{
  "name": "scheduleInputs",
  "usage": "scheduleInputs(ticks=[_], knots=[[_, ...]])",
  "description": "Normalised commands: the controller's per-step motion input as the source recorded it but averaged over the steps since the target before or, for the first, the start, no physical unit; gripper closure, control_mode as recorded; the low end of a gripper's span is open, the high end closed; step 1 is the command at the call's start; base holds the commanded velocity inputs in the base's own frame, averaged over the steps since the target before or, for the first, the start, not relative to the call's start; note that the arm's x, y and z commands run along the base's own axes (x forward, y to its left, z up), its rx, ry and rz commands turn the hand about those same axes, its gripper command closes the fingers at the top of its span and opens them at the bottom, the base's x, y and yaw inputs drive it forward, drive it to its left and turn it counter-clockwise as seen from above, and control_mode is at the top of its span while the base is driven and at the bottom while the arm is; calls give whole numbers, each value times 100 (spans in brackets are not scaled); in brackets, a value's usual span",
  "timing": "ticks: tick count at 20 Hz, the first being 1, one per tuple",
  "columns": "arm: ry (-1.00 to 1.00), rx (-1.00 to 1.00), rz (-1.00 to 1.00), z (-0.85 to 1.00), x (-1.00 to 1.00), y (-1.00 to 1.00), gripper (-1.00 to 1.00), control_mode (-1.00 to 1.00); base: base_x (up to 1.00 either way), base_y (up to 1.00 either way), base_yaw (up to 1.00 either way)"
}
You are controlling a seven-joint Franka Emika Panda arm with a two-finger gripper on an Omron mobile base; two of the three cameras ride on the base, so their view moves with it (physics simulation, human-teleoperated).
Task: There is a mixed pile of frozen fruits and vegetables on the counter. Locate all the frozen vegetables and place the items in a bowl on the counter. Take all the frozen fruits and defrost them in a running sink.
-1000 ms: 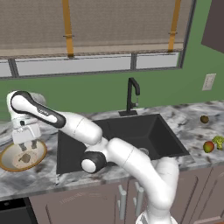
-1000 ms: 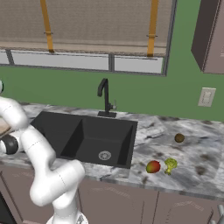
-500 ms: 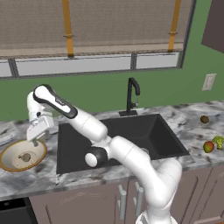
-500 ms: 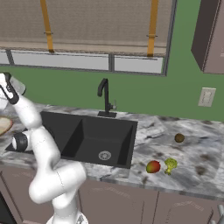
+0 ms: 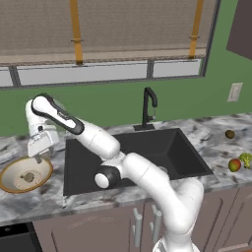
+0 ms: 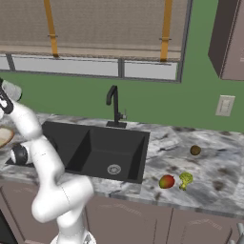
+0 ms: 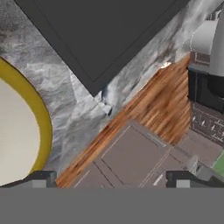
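My gripper (image 5: 39, 156) has lifted off the bowl (image 5: 10, 183), jaws spread and empty; the brownish-grey lump (image 5: 29, 176) sits inside. One vegetable placed. Beyond the sink (image 6: 97, 150): red-orange fruit (image 6: 166, 181), broccoli (image 6: 185, 179), kiwi (image 6: 195, 150) wait.

The counter (image 6: 224, 167) is grey-and-white veined marble over brown cabinets (image 6: 128, 221). The sink (image 6: 102, 152) is matte black. The bowl (image 5: 12, 184) has a tan-orange rim and cream inside, holding what looks like 1 brownish-grey lump (image 5: 29, 176). The wall (image 6: 190, 102) is green.
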Motion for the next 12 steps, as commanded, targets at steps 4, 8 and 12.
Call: scheduleInputs(ticks=[4, 8, 12], knots=[[-100, -12, 0, 0, -55, 0, -100, -100, 0, 0, 0], [-100, -8, 0, 0, -51, -2, -100, -100, 0, 0, 0], [-32, 3, -30, -3, 6, -73, -100, -100, 0, 0, 0]])
